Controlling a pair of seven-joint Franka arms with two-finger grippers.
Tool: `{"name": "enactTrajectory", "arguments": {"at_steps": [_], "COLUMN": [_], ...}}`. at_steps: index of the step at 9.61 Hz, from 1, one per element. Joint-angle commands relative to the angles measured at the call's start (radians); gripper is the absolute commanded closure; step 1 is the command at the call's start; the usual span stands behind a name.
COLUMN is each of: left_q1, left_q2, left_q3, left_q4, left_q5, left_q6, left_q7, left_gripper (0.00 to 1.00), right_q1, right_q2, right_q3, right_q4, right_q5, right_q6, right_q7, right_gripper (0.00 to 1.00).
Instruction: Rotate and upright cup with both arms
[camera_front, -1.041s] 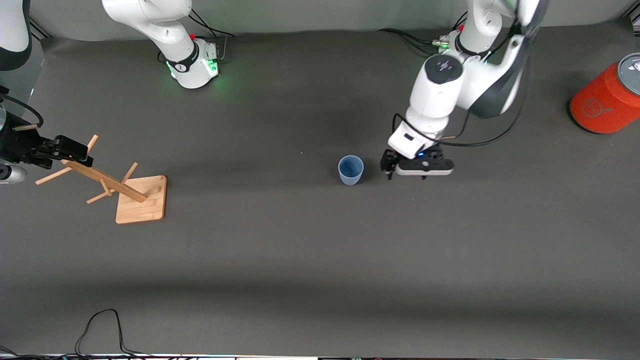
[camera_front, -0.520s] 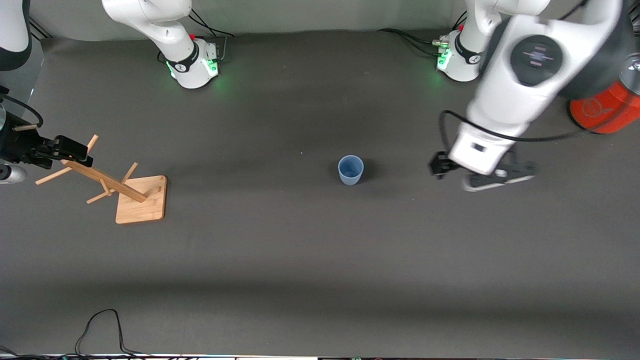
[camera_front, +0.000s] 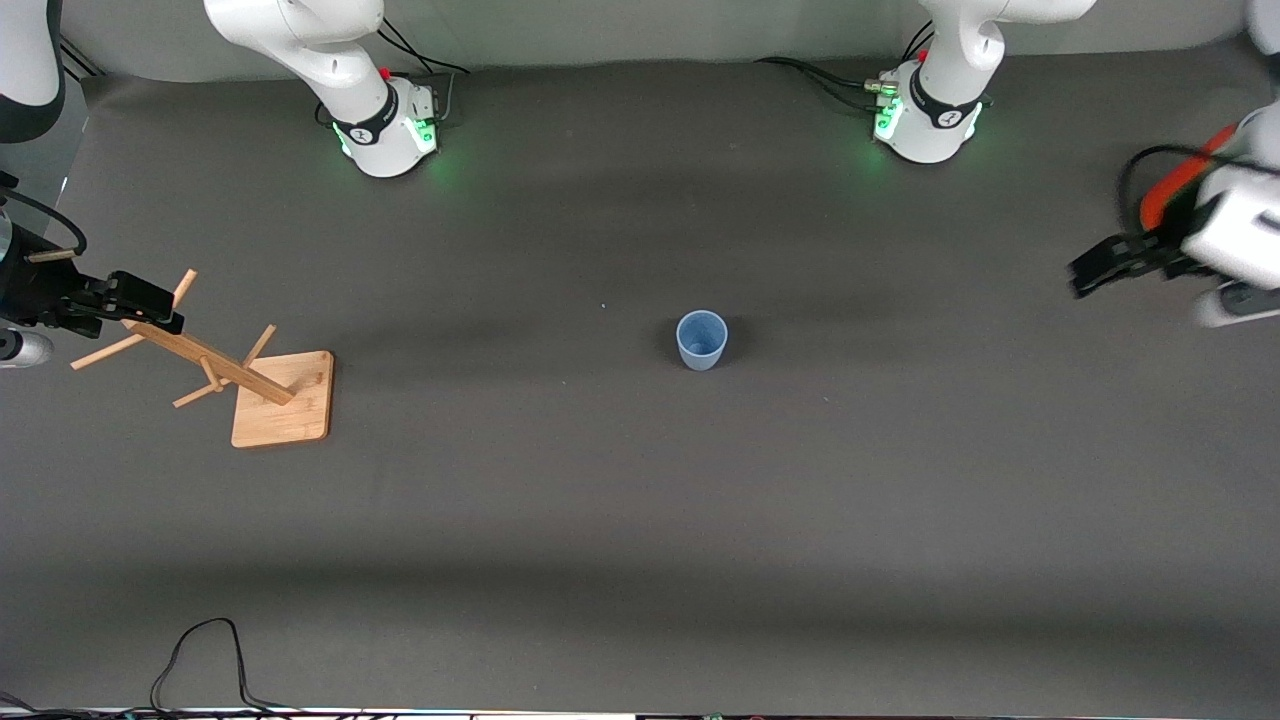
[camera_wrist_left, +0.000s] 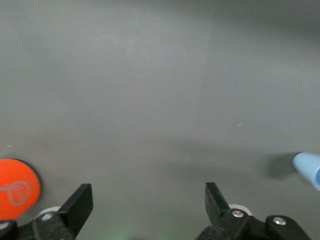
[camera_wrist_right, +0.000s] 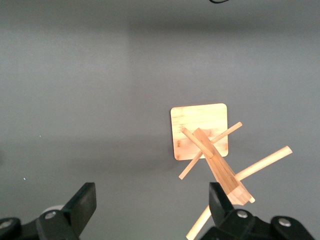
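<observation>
One cup (camera_front: 701, 339) upright; two tools open, empty.

matte plastic cup (camera_front: 701, 339), wooden rack (camera_front: 240, 375)

This is a robot laboratory, not a home. Two white arms are bolted by green-lit bases (camera_front: 385, 135) to a table (camera_front: 640, 500) covered with dark grey cloth, and loose black cables (camera_front: 200, 660) lie at its edge.

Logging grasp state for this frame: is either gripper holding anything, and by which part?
Nothing is held. The left gripper and the right gripper are both open and empty; the cup stands alone on the table.
</observation>
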Motion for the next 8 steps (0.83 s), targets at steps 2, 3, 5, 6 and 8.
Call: {"name": "enactTrajectory", "arguments": {"at_steps": [2, 3, 5, 6, 8], "left_q1": [0.141, 0.089, -0.123, -0.123, -0.077], "left_q2": [-0.108, -0.105, -0.097, -0.08, -0.057], "left_q3": [-0.135, -0.097, 0.137, 0.147, 0.097], "left_q4": [-0.113, -0.095, -0.062, -0.044, -0.004], "left_q5": [0.046, 0.045, 0.037, 0.034, 0.013], "left_q6": [0.033, 0.015, -0.012, -0.015, -0.018], "left_q7": [0.077, 0.077, 0.094, 0.138, 0.134], "left_gripper": [0.0, 0.0, 0.0, 0.0, 0.0], "right_q1": [0.003, 0.003, 0.003, 0.003, 0.002], "right_q2": [-0.005, -0.005, -0.005, -0.005, -0.005], "right_q3": [-0.001, -0.001, -0.001, -0.001, -0.001], "right_q4": [-0.003, -0.003, -0.003, -0.003, -0.005], "right_q5": [-0.013, -0.013, -0.013, -0.013, -0.013], "right_q6": [0.003, 0.003, 0.001, 0.001, 0.001], "right_q7": [-0.02, -0.02, -0.02, -0.02, -0.02], "right_gripper": [0.0, 0.0, 0.0, 0.0, 0.0]}}
